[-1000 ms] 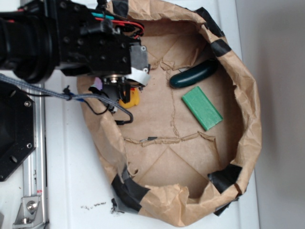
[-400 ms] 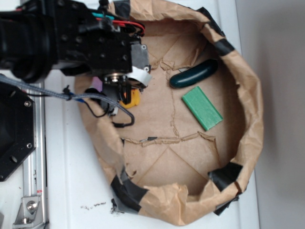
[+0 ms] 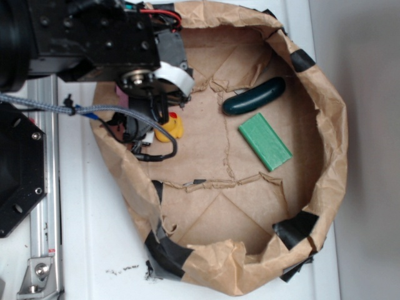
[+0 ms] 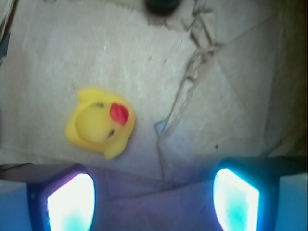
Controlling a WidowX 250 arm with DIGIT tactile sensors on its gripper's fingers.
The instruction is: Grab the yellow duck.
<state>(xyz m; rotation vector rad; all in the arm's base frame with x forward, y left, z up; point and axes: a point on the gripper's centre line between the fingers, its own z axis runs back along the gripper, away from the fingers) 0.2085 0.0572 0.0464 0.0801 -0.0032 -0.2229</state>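
A small rounded yellow rubber duck (image 3: 172, 128) with a red beak is seen lying on the crumpled brown paper floor of a shallow, round paper-lined basin (image 3: 325, 125) whose rim is patched with strips of black tape (image 3: 294, 230). The duck is placed near the basin's left wall, partly hidden in the exterior view by the black robot arm (image 3: 81, 37) and its looped grey cable (image 3: 125, 112). In the wrist view the same duck (image 4: 100, 122) is shown free on the paper, untouched, ahead of and slightly to the left of the gap between the fingers. The gripper (image 4: 153, 199) is held released, its two glowing fingertip pads (image 4: 71, 202) spread wide apart with only bare paper between them. Farther right in the basin, a dark green elongated cucumber-shaped toy (image 3: 254, 96) is laid at a slant, and just below it a flat green rectangular block (image 3: 265, 142) is set, the two close together and well apart from the duck. The basin is rested on a white tabletop (image 3: 87, 237).
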